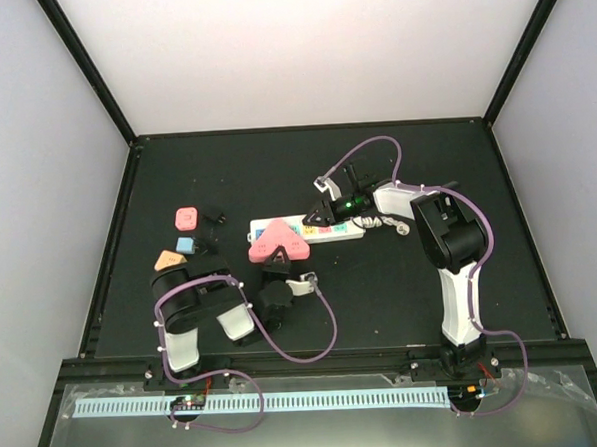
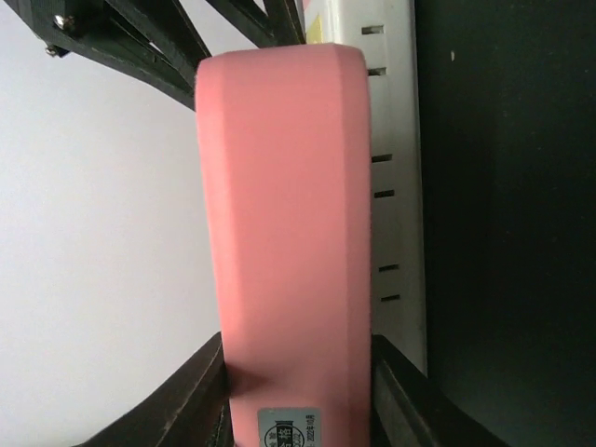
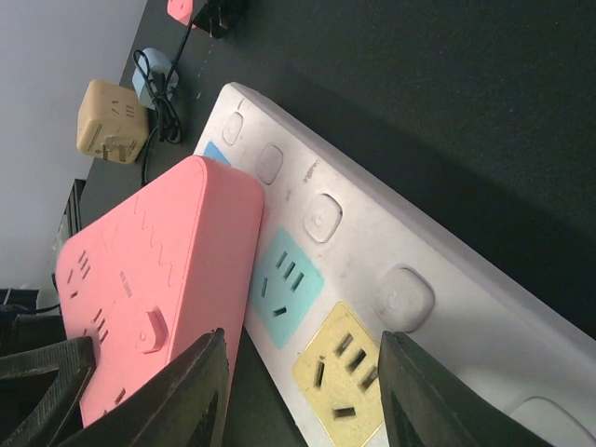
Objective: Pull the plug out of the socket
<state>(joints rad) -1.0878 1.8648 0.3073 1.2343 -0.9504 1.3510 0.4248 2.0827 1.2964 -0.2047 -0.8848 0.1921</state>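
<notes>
The plug is a big pink triangular block sitting on the left end of the socket, a long white strip with coloured outlet faces. My left gripper comes at it from the near side. In the left wrist view its two fingers press against both flat sides of the plug, shut on it, with the socket behind. My right gripper hangs over the strip's middle. In the right wrist view it stands open, straddling the yellow outlet of the socket, beside the plug.
Left of the strip lie a pink cube adapter, a blue one, a tan one and a small black plug. The strip's coiled white cord lies at its right end, under my right arm.
</notes>
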